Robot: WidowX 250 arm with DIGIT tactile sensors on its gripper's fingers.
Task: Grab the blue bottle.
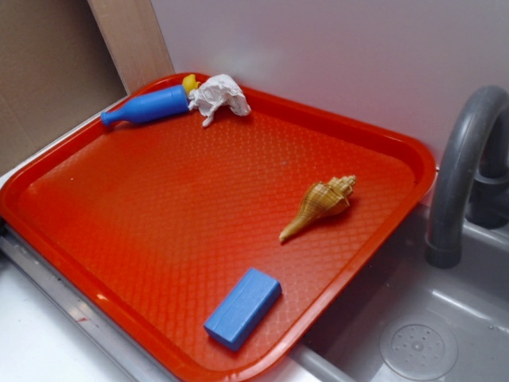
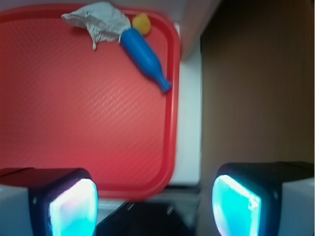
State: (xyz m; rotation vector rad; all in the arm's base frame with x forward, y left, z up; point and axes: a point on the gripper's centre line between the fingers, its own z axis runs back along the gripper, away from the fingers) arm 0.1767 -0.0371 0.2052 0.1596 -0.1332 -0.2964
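fingers [image 2: 74, 209] of the gripper [image 2: 155, 206] spread apart, empty, at lower frame; blue bottle [image 2: 143, 57] lies on its side at the red tray's [image 2: 74, 128] upper edge, touching crumpled white paper [image 2: 98, 19].

1. Exterior view: bright, even light; soft glare on the glossy red plastic tray [image 1: 159, 239]; short, faint shadows.
2. Wrist view: softly blurred throughout; the 2 glowing cyan-lit gripper fingers [image 2: 74, 209] are out of focus.

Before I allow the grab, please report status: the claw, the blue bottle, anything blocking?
Claw open, empty, well short of target. Small blue plastic bottle lying on its side at red tray far corner. Crumpled white paper and a small yellow object against its base.
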